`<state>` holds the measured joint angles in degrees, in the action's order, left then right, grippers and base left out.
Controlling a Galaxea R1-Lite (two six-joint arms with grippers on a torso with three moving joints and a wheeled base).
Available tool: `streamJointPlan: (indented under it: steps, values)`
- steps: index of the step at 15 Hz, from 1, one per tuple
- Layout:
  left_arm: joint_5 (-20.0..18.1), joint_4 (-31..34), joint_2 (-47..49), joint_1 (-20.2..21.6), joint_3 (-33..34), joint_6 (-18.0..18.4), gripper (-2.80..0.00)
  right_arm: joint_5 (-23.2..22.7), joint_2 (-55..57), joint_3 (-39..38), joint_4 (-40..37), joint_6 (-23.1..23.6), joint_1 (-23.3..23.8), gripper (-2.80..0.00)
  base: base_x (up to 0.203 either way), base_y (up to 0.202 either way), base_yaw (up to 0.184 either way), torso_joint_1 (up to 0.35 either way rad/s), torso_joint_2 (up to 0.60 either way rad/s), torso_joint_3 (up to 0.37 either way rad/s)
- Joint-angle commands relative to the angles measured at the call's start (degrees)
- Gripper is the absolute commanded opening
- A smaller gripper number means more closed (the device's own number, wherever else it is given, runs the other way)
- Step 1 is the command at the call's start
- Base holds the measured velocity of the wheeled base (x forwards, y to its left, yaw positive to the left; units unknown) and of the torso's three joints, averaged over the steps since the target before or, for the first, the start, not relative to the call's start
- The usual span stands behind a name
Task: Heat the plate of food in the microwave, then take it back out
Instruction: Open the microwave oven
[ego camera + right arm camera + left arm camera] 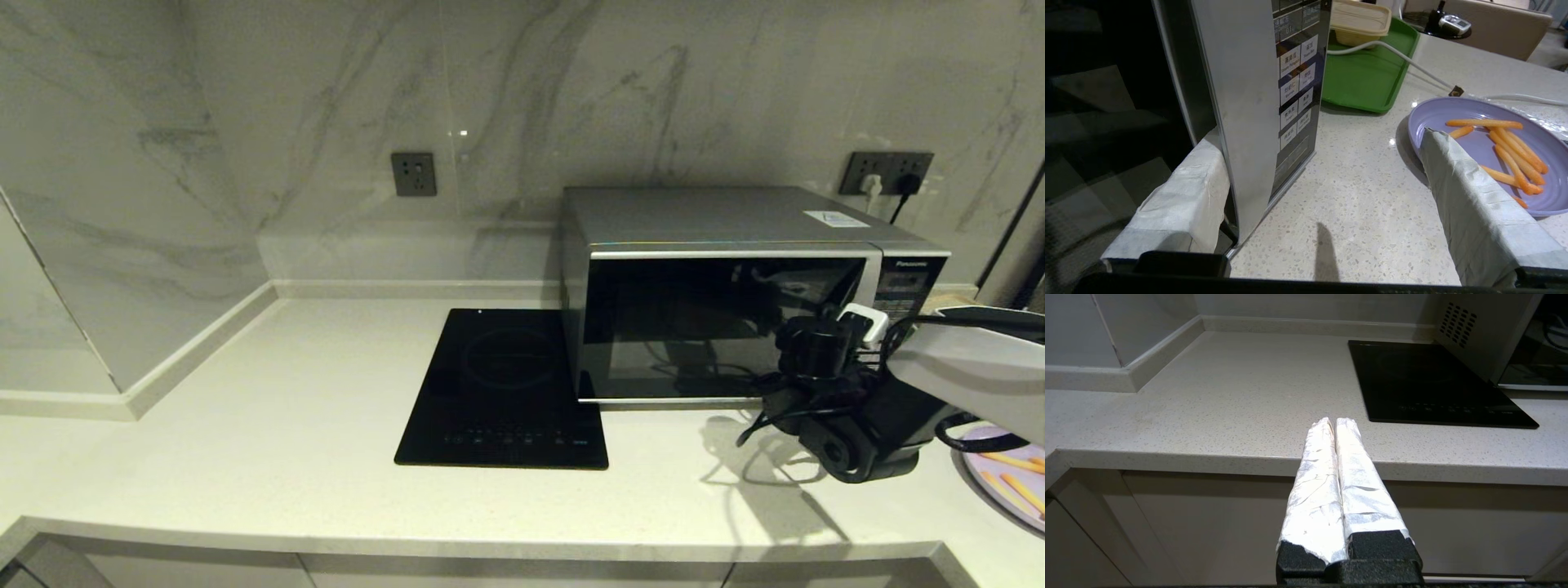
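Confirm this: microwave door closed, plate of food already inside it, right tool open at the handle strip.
Wrong on the plate: the right wrist view shows it on the counter beside the microwave, not inside. The door is closed and the right tool is open at the handle strip.

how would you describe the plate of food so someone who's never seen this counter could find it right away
Start at the silver microwave on the pale counter. Just past its button-panel side, nearer the counter's front edge than the green tray, lies the plate. It is the only round lilac dish there, shallow, with a few thin orange sticks on it; the tray is rectangular and holds a beige container.
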<state>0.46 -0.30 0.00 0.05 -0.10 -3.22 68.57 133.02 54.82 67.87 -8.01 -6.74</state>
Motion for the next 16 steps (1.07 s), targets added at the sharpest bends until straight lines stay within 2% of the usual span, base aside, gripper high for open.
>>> streamJointPlan:
  steps: [1, 5, 11, 14, 16]
  values:
    - [-0.02, -0.05, 0.00, 0.04, 0.01, -0.03, -2.80, 0.77, -0.31, -2.20, 2.15, 0.16, 0.00, 0.00, 0.000, 0.000, 0.000, 0.000, 0.00, 0.000]
    - [0.06, -0.05, 0.00, 0.04, 0.01, -0.03, -2.80, 0.86, -1.63, -5.30, 5.19, 0.18, 0.06, 0.00, 0.000, 0.000, 0.000, 0.000, 0.00, 0.000]
    - [0.06, -0.05, 0.00, 0.04, 0.01, -0.03, -2.80, -0.49, -6.90, -14.03, 10.68, 0.04, -1.17, 0.00, 0.000, 0.000, 0.000, 0.000, 0.00, 0.000]
    - [0.06, -0.05, 0.00, 0.04, 0.01, -0.03, -2.80, -6.76, -7.02, -21.64, 13.83, -0.02, -4.83, 0.00, 0.000, 0.000, 0.000, 0.000, 0.00, 0.000]
    - [0.06, -0.05, 0.00, 0.04, 0.01, -0.03, -2.80, -13.95, -8.64, -29.41, 15.74, -0.26, -8.24, 0.00, 0.000, 0.000, 0.000, 0.000, 0.00, 0.000]
